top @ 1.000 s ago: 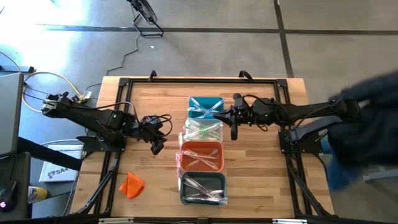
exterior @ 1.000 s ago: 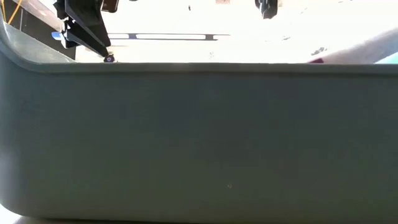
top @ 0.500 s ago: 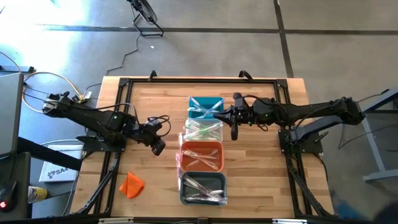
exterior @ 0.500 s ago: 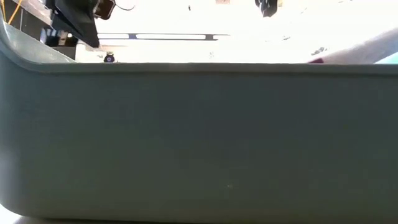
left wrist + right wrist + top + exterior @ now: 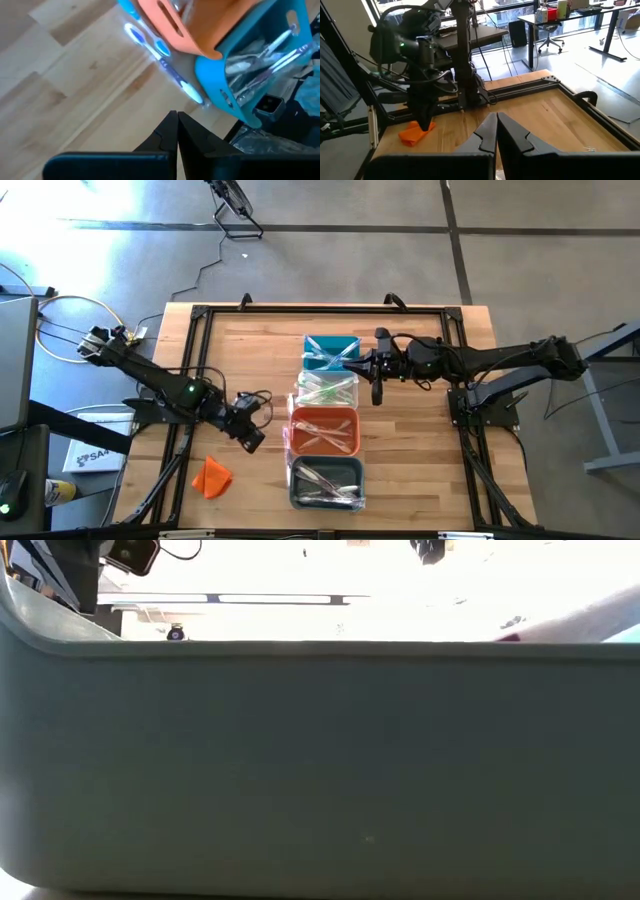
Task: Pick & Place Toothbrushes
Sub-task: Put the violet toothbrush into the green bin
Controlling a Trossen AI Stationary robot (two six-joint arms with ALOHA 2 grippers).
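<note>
Toothbrushes lie in a column of bins at the table's middle: a teal bin (image 5: 312, 360), a clear bin (image 5: 325, 389), an orange bin (image 5: 325, 448) and a grey bin (image 5: 300, 480). My left gripper (image 5: 251, 441) hangs shut above bare wood, left of the orange bin, and holds nothing. The left wrist view shows its shut fingers (image 5: 177, 122) over the wood, with the orange bin (image 5: 170, 25) and the grey bin beyond. My right gripper (image 5: 377, 393) is shut and empty, above the teal bin's near right corner.
An orange cloth-like lump (image 5: 211, 477) lies near the table's front left corner and also shows in the right wrist view (image 5: 415, 132). A dark frame (image 5: 300, 310) runs along the table's edges. The grey bin's wall (image 5: 320, 770) fills the low view.
My left gripper has shut with nothing in it. It has then gone toward the table's near edge and a little down, rolling about its own axis. The right arm has kept still.
</note>
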